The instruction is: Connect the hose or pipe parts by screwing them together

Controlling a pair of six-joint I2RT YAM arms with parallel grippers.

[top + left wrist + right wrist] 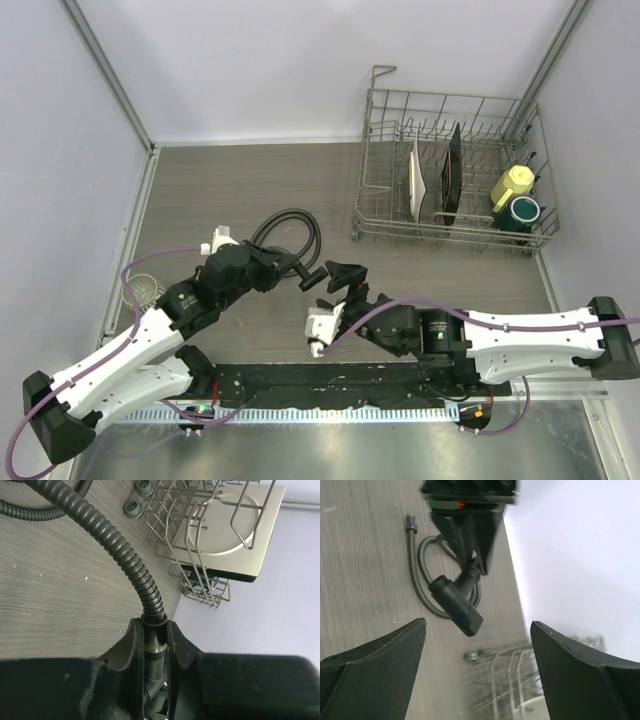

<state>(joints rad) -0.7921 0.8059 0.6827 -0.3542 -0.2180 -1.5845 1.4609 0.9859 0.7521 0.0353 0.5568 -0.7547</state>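
Note:
My left gripper is shut on the knurled end connector of the black ribbed hose. The hose rises from the jaws and curves away over the table. Below the connector sits the black T-shaped nozzle fitting, joined in line with it. In the top view the left gripper holds the fitting just left of my right gripper. The right gripper stands open and empty, and the fitting hangs beyond its fingertips. The hose loop lies behind on the table.
A wire dish rack stands at the back right with upright plates, a yellow cup and a dark green cup. The hose's free end rests on the table. Purple cables run along both arms.

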